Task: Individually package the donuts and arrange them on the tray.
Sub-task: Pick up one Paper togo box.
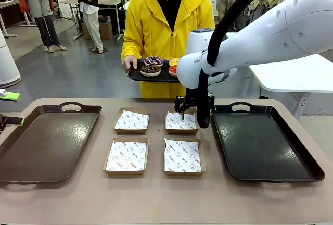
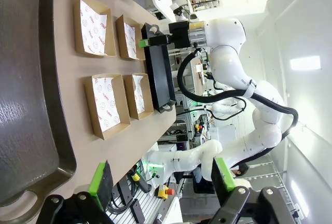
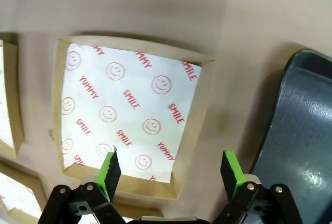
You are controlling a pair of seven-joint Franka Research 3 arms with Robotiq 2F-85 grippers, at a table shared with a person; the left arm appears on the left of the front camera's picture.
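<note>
Right gripper [image 1: 182,111]: jaws spread wide, with nothing between the green pads [image 3: 110,164]. It hangs above the far box [image 1: 181,122] next to the right-hand tray [image 1: 265,144] and does not touch it.

Left gripper [image 2: 162,180]: jaws equally wide apart and empty, held raised near the left end of the table [image 1: 156,199], beside the left-hand tray [image 1: 47,144].

Donuts [image 1: 151,65]: four rings lie on a small black tray [image 1: 140,75], which a person in a yellow coat [image 1: 151,27] holds beyond the far table edge. Two are chocolate, one with pale sprinkles and one with tan crumbs. The yellow-glazed and glossy red ones are partly hidden behind the right arm.

Boxes [image 1: 126,155]: four shallow square cartons of brown card, set two by two at the table centre. Each is lined with white paper printed with red smiley faces and words.

The two big trays are dark, rounded rectangles with a faintly textured sheen and a loop handle on the far rim. The table surface is matte tan.
</note>
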